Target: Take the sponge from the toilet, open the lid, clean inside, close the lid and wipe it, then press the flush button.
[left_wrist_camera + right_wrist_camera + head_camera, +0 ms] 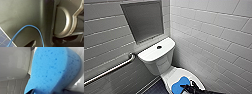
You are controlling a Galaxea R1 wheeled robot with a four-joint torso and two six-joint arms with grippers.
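Observation:
The white toilet stands in the corner, with the dark flush button in the middle of its tank top. Its lid is down. The blue sponge lies flat on the lid. My right gripper comes in from the lower right and stands open at the sponge's near end, with dark fingers over its edge. In the right wrist view the sponge looms very close, resting on white ceramic.
A steel grab bar runs along the left wall. A grey panel hangs above the tank. The white tiled wall is close on the toilet's right. A blue cable crosses my dark body in the left wrist view.

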